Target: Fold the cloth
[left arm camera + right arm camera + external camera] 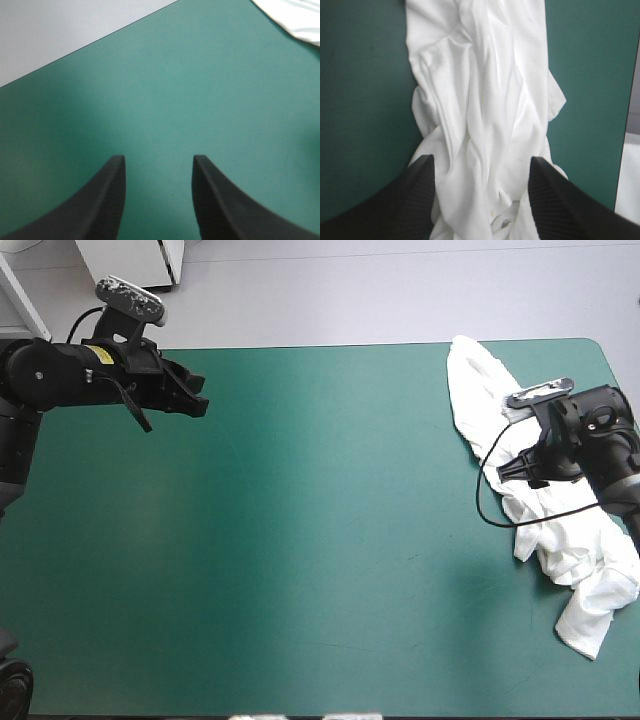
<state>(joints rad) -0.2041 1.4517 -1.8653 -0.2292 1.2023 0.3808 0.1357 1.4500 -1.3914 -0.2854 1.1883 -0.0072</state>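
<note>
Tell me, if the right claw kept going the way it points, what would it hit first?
The T-shirt. The right gripper is open, and the crumpled white cloth lies ahead of its fingers, so it would probably press into that before the teal-green cover. How much gap remains is unclear.

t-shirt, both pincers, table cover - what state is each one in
T-shirt: crumpled, a long unfolded heap along the table's right edge.
left pincer: open, holding nothing, over the cover near the far left corner, well away from the T-shirt.
right pincer: open, over the T-shirt, cloth below its fingers, not clamped.
teal-green cover: lying flat and smooth.
</note>
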